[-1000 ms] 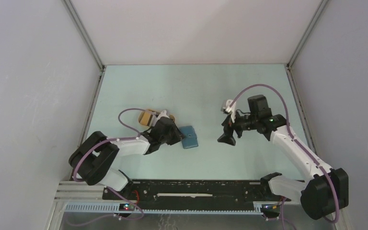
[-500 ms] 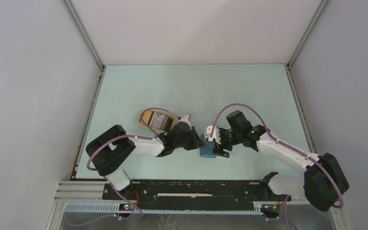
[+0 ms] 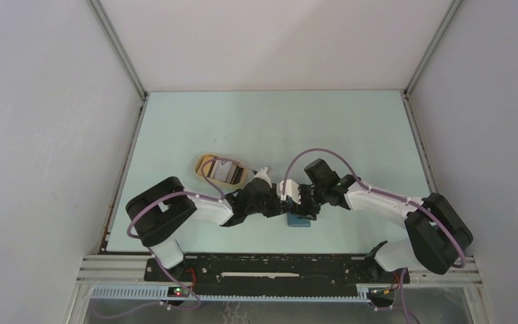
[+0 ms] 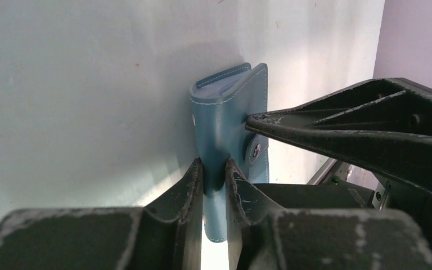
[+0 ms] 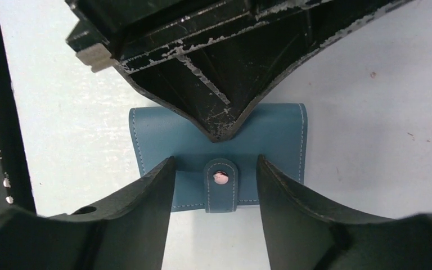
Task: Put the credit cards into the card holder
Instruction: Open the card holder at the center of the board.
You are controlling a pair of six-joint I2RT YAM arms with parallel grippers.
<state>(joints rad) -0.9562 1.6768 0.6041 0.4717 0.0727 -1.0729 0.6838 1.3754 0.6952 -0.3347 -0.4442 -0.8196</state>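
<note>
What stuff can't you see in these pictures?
- Inside the card holder: snapped shut in both wrist views.
- Most of the holder, top view: left arm and right arm cover it.
- Credit cards in the tan tray, top view: too small to count.
- Holder's near end, left wrist view: partly behind left fingers.

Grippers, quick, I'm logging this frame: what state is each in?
Left gripper: shut on the card holder.
Right gripper: open, jaws either side of the snap tab.
</note>
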